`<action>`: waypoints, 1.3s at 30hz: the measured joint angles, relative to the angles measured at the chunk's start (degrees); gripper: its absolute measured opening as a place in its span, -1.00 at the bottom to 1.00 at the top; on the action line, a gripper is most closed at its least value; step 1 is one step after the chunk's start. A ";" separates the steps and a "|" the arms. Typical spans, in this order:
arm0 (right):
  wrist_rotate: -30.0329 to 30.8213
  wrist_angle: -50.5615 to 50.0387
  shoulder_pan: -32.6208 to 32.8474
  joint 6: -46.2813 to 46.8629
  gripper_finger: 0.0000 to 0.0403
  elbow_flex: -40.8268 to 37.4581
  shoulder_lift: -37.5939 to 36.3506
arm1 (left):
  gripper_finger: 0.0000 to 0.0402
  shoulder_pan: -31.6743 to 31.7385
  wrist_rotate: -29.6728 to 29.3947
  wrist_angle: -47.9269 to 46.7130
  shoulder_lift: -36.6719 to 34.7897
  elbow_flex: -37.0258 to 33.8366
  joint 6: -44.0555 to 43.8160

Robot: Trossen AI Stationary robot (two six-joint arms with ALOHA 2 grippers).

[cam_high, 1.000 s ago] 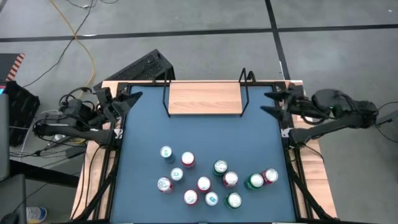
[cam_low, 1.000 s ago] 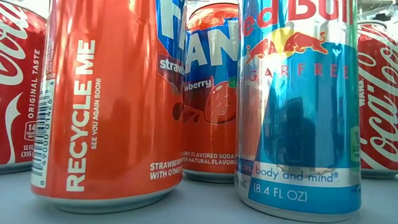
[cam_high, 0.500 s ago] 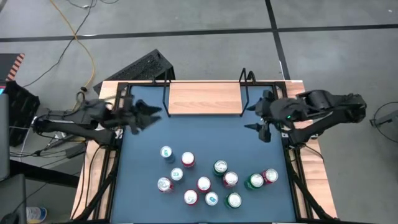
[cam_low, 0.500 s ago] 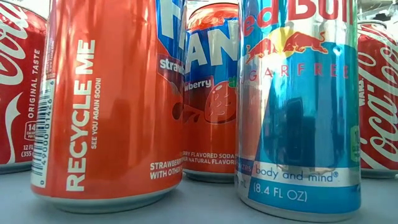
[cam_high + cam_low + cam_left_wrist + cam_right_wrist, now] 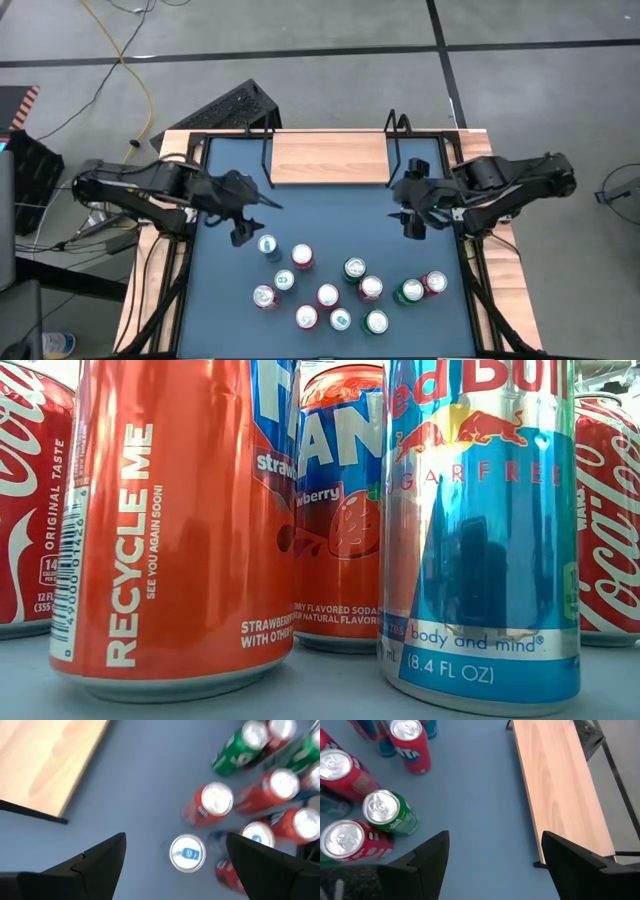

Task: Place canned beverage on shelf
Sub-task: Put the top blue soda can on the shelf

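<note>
**Both arms over the table, fingers spread, no can held**

We see from above the shelf (image 5: 329, 157), a light-wood board with black wire frames at both ends, lying at the far edge of the blue table (image 5: 330, 215); its top carries no can. The cans (image 5: 335, 285) stand upright in a loose cluster on the near half of the table, well apart from the shelf.

The left gripper (image 5: 247, 222) is above the table between the shelf's left end and the cluster. Its fingers (image 5: 95, 862) are spread wide and hold nothing. In the left wrist view we find a silver-topped can with a blue tab (image 5: 187, 853) between the two fingers and beyond their tips, not touched by either. A red can (image 5: 212, 802) stands just past it, with green and red cans farther on, and a corner of the shelf board lies off to one finger's side.

The right gripper (image 5: 412, 210) is above the table just off the shelf's right end, likewise with its fingers (image 5: 427, 857) spread and empty. Between them in the right wrist view we see only bare table. A green can (image 5: 387, 812) and a red can (image 5: 345, 840) stand beside one finger; the shelf board (image 5: 560, 785) runs past the other.

At table height, an orange can (image 5: 175, 520) and a silver-and-blue can (image 5: 480, 530) fill the foreground, with red cans behind and beside them.
</note>
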 joint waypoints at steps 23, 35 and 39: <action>0.20 -2.81 -0.59 -0.54 0.50 0.00 10.38 | 0.64 -7.67 -1.01 -1.63 14.54 -1.68 3.39; 0.35 -6.20 -0.59 -0.63 0.50 -0.15 15.84 | 0.64 -5.60 3.22 7.09 14.54 -9.63 3.20; 0.37 -5.76 -0.57 -0.40 0.50 -0.72 16.65 | 0.64 -5.60 3.21 7.53 14.54 -10.78 2.24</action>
